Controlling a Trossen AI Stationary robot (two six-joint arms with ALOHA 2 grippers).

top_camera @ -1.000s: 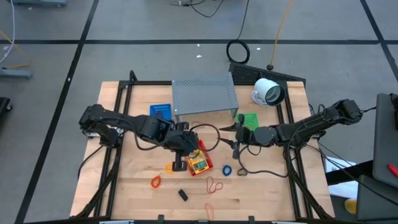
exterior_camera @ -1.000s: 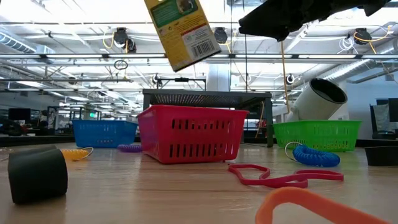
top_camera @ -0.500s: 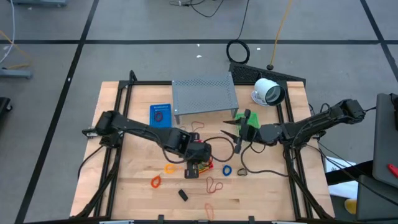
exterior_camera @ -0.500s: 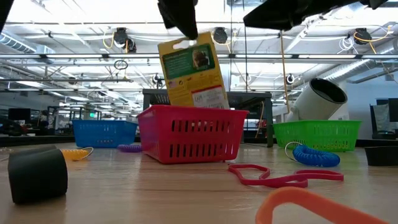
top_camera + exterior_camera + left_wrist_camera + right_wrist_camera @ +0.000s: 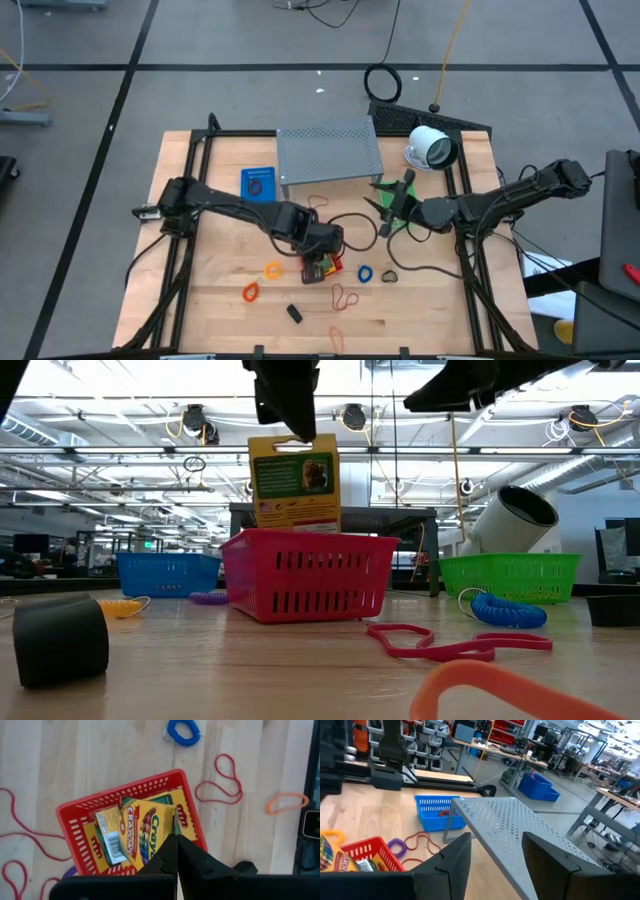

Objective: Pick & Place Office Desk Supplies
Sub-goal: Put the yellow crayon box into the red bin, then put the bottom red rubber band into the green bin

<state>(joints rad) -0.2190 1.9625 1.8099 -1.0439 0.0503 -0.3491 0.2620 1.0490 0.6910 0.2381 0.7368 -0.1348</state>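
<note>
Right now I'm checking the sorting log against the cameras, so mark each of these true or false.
1. The left gripper is shut on the crayon box. True.
2. The crayon box hangs above the blue basket. False: it hangs over the red basket.
3. The right gripper holds a rubber band. False: it is open and holds nothing, near the grey perforated shelf.
4. A blue coil band lies on the table outside the red basket. True.
5. The red basket is empty. False: another crayon box lies inside.
</note>
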